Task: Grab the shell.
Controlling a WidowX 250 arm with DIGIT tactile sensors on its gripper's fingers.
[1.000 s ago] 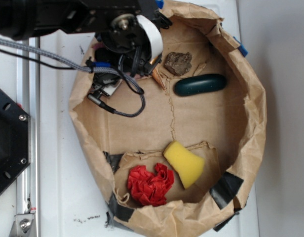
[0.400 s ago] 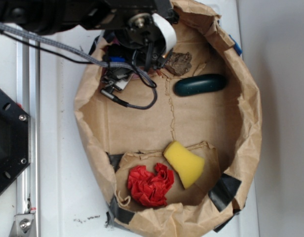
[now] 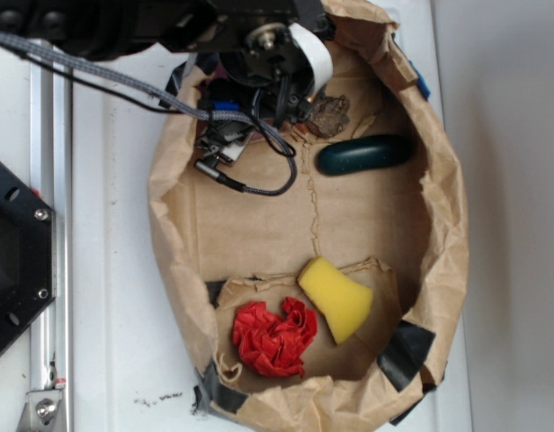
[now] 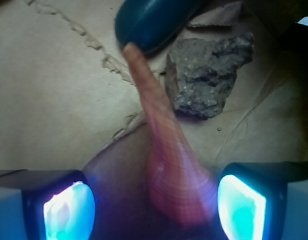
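Fingers: both pads (image 4: 69, 212) spread apart, nothing clamped yet — gripper (image 4: 154, 210) straddles the shell (image 4: 166, 160).
Shell: fat end between my pads, nearer the right one; thin tip reaches toward the dark green case (image 4: 154, 20).
Rock (image 4: 209, 75): just beside the shell's right side (keep off it).
Advice: I'd shift slightly right, settle low, then close slowly on the wide head — the taper would slip.

**Colours in the bag**

Orange-pink shell (image 4: 166, 150) with a fine net pattern; grey-brown rock (image 4: 206, 80); dark teal case (image 3: 364, 154); yellow sponge (image 3: 336, 297); red cloth (image 3: 274, 337); tan paper bag (image 3: 367, 216) with black tape; pincer (image 4: 154, 210) pads glowing blue.
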